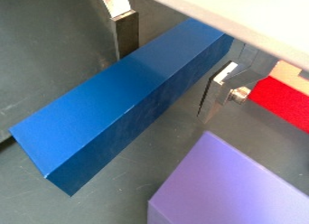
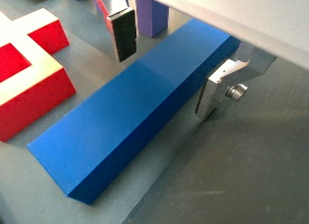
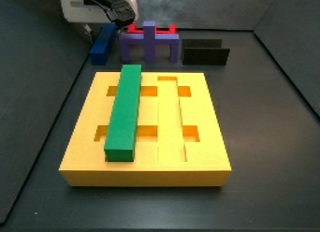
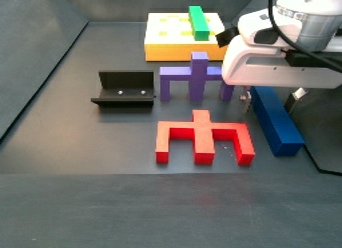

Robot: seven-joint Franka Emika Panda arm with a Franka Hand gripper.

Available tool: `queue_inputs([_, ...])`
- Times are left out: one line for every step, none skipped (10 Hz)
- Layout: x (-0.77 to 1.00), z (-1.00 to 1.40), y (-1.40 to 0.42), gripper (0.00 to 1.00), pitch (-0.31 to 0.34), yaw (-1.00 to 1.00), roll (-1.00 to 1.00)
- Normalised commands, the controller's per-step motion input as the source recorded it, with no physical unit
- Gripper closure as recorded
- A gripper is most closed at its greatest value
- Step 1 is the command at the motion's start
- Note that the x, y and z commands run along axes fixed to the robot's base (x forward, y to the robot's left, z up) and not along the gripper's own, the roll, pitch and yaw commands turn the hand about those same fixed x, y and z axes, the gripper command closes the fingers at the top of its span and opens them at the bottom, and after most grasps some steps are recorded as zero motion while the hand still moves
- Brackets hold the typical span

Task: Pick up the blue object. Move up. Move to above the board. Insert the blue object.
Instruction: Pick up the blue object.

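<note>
Blue object lies flat on the desk floor near one side edge, beside the purple block. Gripper straddles its far end, plates clear of both long sides. Board well apart, carrying green bar.

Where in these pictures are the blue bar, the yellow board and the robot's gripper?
blue object point(image 2: 133, 110): wrist view, middle of its top face.
board point(image 3: 207, 133): side view, bare yellow top near one long edge.
gripper point(image 2: 169, 49): wrist view, midway between fingertips, straddling the bar.

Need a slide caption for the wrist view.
Gripper straddles the blue bar lying on the floor, red piece alongside.
</note>
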Motion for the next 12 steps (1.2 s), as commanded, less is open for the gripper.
queue_inputs([0.0, 0.0, 0.0, 0.0, 0.0, 0.0, 0.0])
queue_inputs([0.0, 0.0, 0.0, 1.0, 0.0, 0.0, 0.0])
queue_inputs([0.0, 0.0, 0.0, 1.0, 0.0, 0.0, 0.0])
queue_inputs([0.0, 0.0, 0.0, 1.0, 0.0, 0.0, 0.0])
queue_inputs([0.0, 0.0, 0.0, 1.0, 0.0, 0.0, 0.0])
queue_inputs([0.0, 0.0, 0.0, 1.0, 0.0, 0.0, 0.0])
queue_inputs([0.0, 0.0, 0.0, 1.0, 0.0, 0.0, 0.0])
queue_inputs([0.0, 0.0, 0.0, 1.0, 0.0, 0.0, 0.0])
queue_inputs([0.0, 0.0, 0.0, 1.0, 0.0, 0.0, 0.0])
queue_inputs([0.0, 0.0, 0.0, 1.0, 0.0, 0.0, 0.0])
queue_inputs([0.0, 0.0, 0.0, 1.0, 0.0, 0.0, 0.0])
queue_inputs([0.0, 0.0, 0.0, 1.0, 0.0, 0.0, 0.0])
